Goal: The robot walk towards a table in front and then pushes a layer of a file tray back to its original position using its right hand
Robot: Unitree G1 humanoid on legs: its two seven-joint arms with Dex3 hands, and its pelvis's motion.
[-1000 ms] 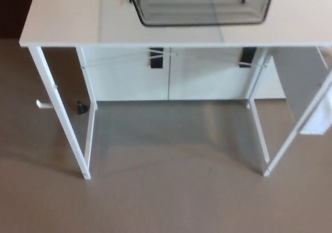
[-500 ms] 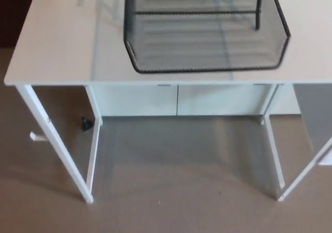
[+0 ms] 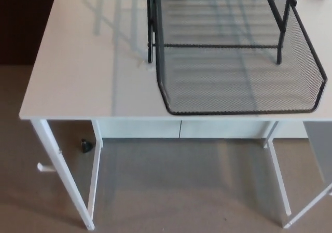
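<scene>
A black wire-mesh file tray (image 3: 238,62) stands on the white table (image 3: 78,72), right of centre. Its bottom layer (image 3: 244,106) is pulled out towards me, with its front rim close to the table's near edge. The black upright frame (image 3: 151,25) of the tray rises behind it, and the upper layers are cut off at the top of the picture. Neither of my hands shows in the head view.
The table's white legs (image 3: 65,178) come down to a brown carpet. A low white cabinet (image 3: 181,129) sits under the table at the back. A small black object (image 3: 86,146) lies on the floor by the left legs. A dark wall fills the top left corner.
The whole picture has shifted: the table and tray now sit lower and larger in the frame, so the camera has come closer. The tray itself has not moved on the table.
</scene>
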